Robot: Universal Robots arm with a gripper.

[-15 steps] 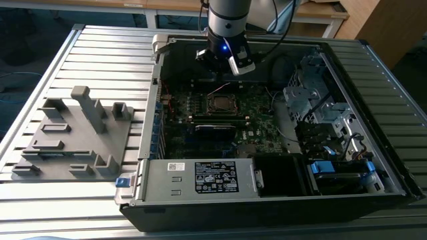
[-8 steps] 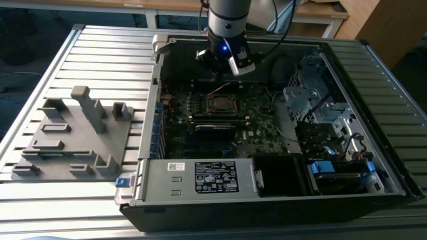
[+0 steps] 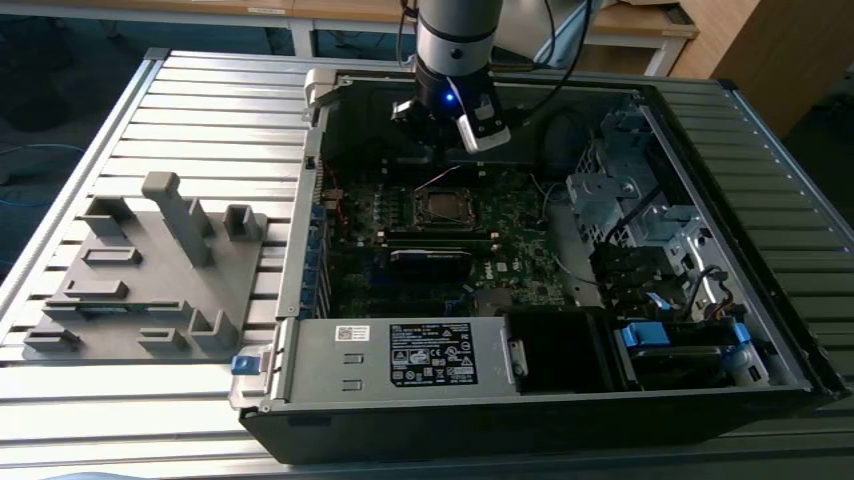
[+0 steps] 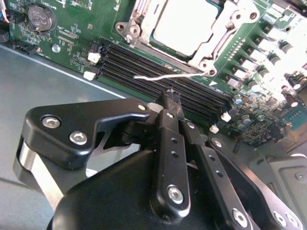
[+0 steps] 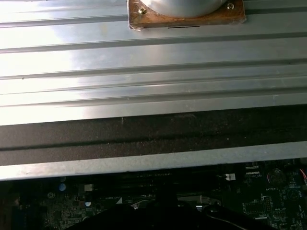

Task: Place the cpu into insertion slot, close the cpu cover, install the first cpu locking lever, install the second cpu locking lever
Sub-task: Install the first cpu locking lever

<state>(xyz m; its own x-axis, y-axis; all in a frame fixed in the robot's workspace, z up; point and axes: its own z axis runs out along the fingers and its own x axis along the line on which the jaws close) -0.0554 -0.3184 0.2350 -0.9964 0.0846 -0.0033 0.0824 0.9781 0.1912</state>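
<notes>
As I watched from the remote desk, gripper point(image 4: 171, 96): jaws together, nothing between them; hung over the memory slots point(image 4: 144, 64)
cpu point(image 4: 187, 24): lay seated in the insertion slot point(image 3: 445, 206); silver top up
cpu cover point(image 4: 142, 26): down around the cpu, as far as I could tell
locking lever point(image 4: 163, 75): thin wire; stuck out free across the memory slots; gripper tip just beside it

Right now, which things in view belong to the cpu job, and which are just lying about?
Job: cpu, cpu cover, insertion slot, locking lever, gripper.
Lying about: memory slots, power supply box, grey fixture, coin battery.
</notes>
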